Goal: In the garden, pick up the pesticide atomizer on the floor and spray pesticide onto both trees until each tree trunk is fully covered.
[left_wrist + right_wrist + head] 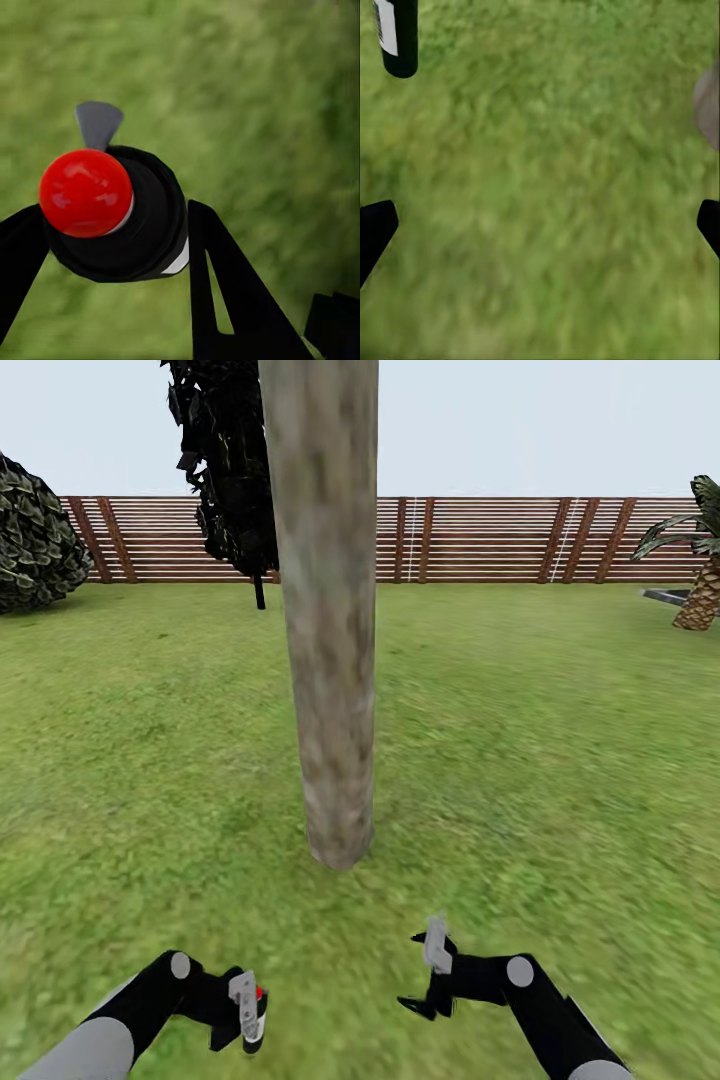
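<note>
Left jaws (247, 1015) clamp the upright atomizer (254, 1022), red top up; right jaws (428, 980) spread empty.

head camera facing trunk (330, 620); wrist cameras close above shared lawn (547, 210)

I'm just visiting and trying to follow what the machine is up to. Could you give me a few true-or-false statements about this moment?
1. The left hand grips the pesticide atomizer. True.
2. The right hand holds a second bottle. False: its fingers are spread with only grass between them.
3. A thick tree trunk stands straight ahead of the robot. True.
4. The atomizer's top button is blue. False: it is red.
5. A brick wall rings the lawn. False: a wooden slat fence does.
</note>
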Robot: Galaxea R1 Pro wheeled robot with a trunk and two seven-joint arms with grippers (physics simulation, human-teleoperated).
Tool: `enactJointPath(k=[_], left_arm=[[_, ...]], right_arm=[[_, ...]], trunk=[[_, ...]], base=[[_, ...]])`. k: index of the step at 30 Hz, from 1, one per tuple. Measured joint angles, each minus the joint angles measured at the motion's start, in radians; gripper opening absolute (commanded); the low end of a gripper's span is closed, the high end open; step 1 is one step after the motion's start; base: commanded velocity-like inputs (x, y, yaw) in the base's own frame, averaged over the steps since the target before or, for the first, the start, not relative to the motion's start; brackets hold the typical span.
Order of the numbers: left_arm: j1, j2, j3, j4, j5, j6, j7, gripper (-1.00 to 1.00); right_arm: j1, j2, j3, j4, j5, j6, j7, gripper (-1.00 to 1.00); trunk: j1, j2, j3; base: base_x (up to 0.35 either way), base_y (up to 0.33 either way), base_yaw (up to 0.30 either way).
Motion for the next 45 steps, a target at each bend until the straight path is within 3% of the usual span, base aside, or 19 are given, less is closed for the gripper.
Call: enactJointPath(k=[1, 5, 9, 16, 24, 45], left_arm=[[0.0, -0.004, -0.003, -0.002, -0.001, 0.001, -0.007, -1.0], [0.0, -0.024, -0.063, -0.004, -0.004, 0.008, -0.043, -1.0], [0.0, -0.028, -0.097, -0.004, -0.003, 0.031, -0.051, -1.0], [0.0, -0.06, -0.105, -0.004, 0.0, 0.031, -0.056, -1.0], [-0.003, -0.101, -0.152, -0.007, 0.002, 0.022, -0.085, -1.0], [-0.006, -0.185, -0.153, -0.031, 0.004, 0.019, -0.078, -1.0]], right_arm=[[0.0, 0.007, 0.016, 0.0, 0.0, 0.0, 0.013, -1.0], [0.0, 0.023, 0.112, 0.0, 0.0, 0.001, 0.041, -1.0], [0.0, 0.044, 0.139, -0.001, 0.0, 0.005, 0.047, -1.0], [-0.002, 0.076, 0.145, -0.004, 0.001, 0.005, 0.048, -1.0], [-0.003, 0.077, 0.145, -0.004, 0.001, 0.005, 0.047, -1.0], [-0.003, 0.086, 0.145, -0.004, 0.001, 0.004, 0.046, -1.0]], trunk=[[0.0, 0.0, 0.0], [0.0, 0.0, 0.0], [0.0, 0.0, 0.0], [0.0, 0.0, 0.0], [0.0, 0.0, 0.0], [0.0, 0.0, 0.0]], base=[[0.0, 0.0, 0.0], [0.0, 0.0, 0.0], [0.0, 0.0, 0.0], [0.0, 0.0, 0.0], [0.0, 0.0, 0.0], [0.0, 0.0, 0.0]])
